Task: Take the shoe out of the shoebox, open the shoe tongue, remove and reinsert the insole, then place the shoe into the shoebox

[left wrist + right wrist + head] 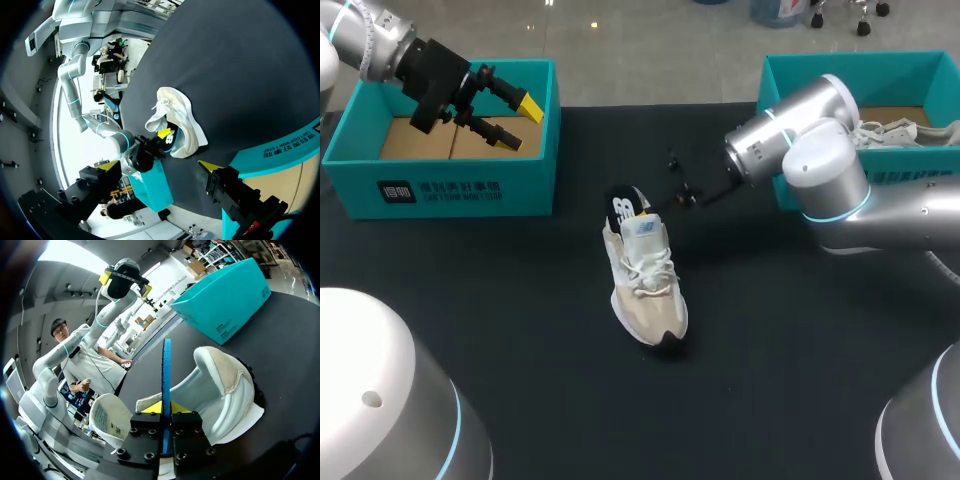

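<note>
— The left jaws?
— Spread wide, holding nothing, above the left shoebox [380,185] at the tabletop's [800,330] far-left corner.
— And the shoe [645,275]?
— It lay mid-tabletop, long axis far to near, heel toward the far edge, toe toward the near edge.
— The right jaws?
— Just beside the heel. Only their wrist view showed them clamped on a thin blue insole [166,370], edge-on.

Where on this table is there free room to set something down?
Bare black table lies between the left shoebox and the shoe, and in front of the shoe's toe. It is crowded at the heel, where the right gripper sits close to the right shoebox.
</note>
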`<action>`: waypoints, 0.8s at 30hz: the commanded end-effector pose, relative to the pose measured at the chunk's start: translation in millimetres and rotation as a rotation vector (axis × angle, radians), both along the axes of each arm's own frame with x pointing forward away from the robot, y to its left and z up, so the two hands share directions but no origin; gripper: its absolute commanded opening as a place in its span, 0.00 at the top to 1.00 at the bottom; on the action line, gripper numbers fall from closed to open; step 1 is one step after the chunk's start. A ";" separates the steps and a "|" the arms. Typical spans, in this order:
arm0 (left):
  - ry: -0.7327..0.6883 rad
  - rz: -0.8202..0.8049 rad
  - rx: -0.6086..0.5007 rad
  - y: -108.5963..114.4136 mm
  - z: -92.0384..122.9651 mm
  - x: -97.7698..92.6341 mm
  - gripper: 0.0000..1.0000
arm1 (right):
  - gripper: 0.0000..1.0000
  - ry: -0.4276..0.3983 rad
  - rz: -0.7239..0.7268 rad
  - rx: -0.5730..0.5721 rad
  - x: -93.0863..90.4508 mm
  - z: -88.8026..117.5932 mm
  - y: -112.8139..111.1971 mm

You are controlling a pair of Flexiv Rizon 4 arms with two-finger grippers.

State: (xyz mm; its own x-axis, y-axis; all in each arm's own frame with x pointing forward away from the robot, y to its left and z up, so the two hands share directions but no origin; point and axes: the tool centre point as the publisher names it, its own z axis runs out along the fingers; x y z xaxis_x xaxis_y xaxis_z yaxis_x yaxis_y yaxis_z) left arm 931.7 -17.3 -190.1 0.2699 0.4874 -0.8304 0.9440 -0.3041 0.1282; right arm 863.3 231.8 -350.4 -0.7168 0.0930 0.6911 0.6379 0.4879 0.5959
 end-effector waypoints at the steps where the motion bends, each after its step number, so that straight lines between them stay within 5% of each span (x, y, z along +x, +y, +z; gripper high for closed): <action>1: -0.001 -0.001 0.003 0.3 0.4 -0.2 0.00 | 0.85 -0.014 -0.011 -0.008 0.4 2.9 -0.4; 6: -0.001 -0.001 0.003 0.3 0.4 -0.2 0.00 | 0.64 -0.048 -0.023 0.009 7.5 13.4 0.7; 15: -0.001 -0.001 0.003 0.3 0.4 -0.2 0.00 | 0.65 -0.076 -0.003 0.008 18.1 18.8 6.4; 20: -0.001 -0.001 0.003 0.3 0.4 -0.2 0.00 | 0.75 -0.074 0.014 0.016 23.5 14.2 12.9; 24: -0.001 -0.001 0.003 0.3 0.4 -0.2 0.00 | 1.00 -0.059 0.027 0.020 21.6 9.8 15.4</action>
